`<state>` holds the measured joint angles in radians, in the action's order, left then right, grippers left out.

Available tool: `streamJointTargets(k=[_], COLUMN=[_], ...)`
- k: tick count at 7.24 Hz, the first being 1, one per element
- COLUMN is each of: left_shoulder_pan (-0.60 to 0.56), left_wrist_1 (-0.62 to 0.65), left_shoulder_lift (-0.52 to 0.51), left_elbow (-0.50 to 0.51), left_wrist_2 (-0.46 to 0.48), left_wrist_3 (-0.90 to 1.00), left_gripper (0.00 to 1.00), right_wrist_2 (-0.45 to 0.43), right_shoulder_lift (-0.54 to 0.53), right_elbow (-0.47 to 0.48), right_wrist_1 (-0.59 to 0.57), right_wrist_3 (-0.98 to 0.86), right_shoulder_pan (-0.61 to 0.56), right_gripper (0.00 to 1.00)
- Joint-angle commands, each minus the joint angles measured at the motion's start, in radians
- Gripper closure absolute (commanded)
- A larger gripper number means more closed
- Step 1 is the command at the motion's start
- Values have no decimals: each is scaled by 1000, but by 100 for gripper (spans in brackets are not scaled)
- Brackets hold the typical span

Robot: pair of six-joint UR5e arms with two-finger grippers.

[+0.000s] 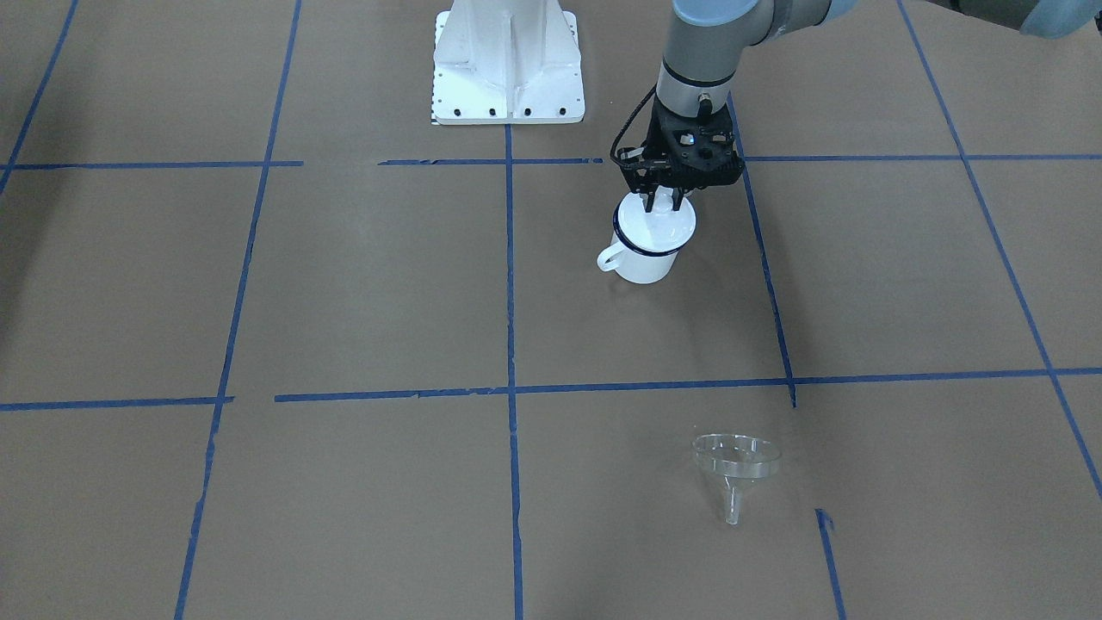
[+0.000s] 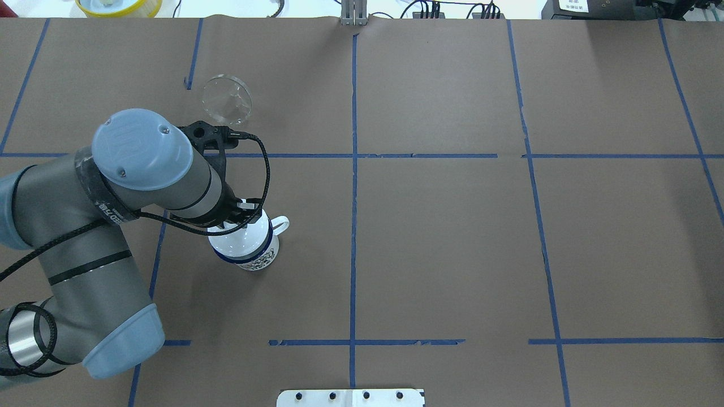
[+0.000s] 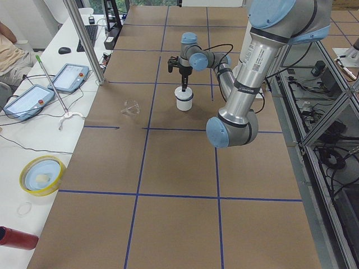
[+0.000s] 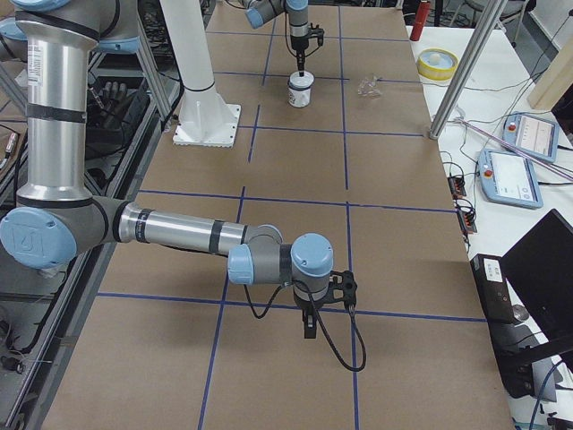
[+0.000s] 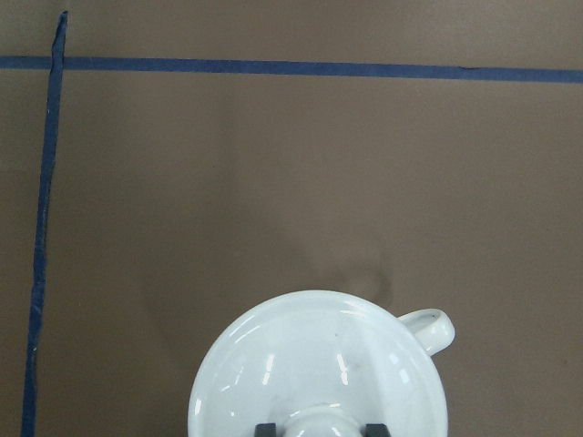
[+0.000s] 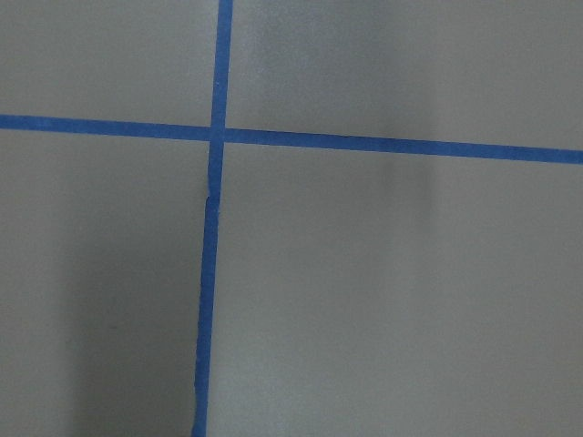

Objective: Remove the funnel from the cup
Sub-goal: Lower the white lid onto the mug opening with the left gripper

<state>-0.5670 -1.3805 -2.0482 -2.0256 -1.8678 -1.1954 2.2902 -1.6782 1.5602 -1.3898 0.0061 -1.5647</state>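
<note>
The clear funnel point(image 1: 736, 456) lies on its side on the brown table, well away from the cup; it also shows in the overhead view point(image 2: 227, 100). The cup, a white mug with a dark blue rim point(image 1: 644, 258), stands upright with its handle point(image 5: 433, 328) to one side. A white round lid point(image 5: 310, 364) with a knob covers its mouth. My left gripper point(image 1: 661, 205) hangs straight down over the mug, its fingers point(image 5: 264, 428) closed on either side of the lid's knob. My right gripper point(image 4: 310, 333) hangs low over bare table far from them; I cannot tell whether it is open or shut.
The white robot base point(image 1: 508, 69) stands at the table's robot-side edge. Blue tape lines point(image 1: 510, 284) grid the brown surface. Off the table on the operators' side sit a yellow bowl point(image 3: 42, 174), a red bottle point(image 3: 17, 238) and tablets point(image 3: 70, 77).
</note>
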Motion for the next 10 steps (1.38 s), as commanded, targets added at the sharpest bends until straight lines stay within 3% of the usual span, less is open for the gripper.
streamJointTargets(k=[1,10], left_shoulder_pan=[-1,1], left_wrist_1=[0,-15], left_shoulder_lift=[0,-1], left_elbow=[1,13], left_wrist_2=[-1,-2], left_wrist_3=[0,-1], left_gripper=[100,100], right_wrist_2=[0,0], right_shoulder_lift=[0,0], right_elbow=[0,0], right_wrist_1=[0,0], right_wrist_3=[0,0], right_shoulder_pan=[0,0], right_gripper=[0,0])
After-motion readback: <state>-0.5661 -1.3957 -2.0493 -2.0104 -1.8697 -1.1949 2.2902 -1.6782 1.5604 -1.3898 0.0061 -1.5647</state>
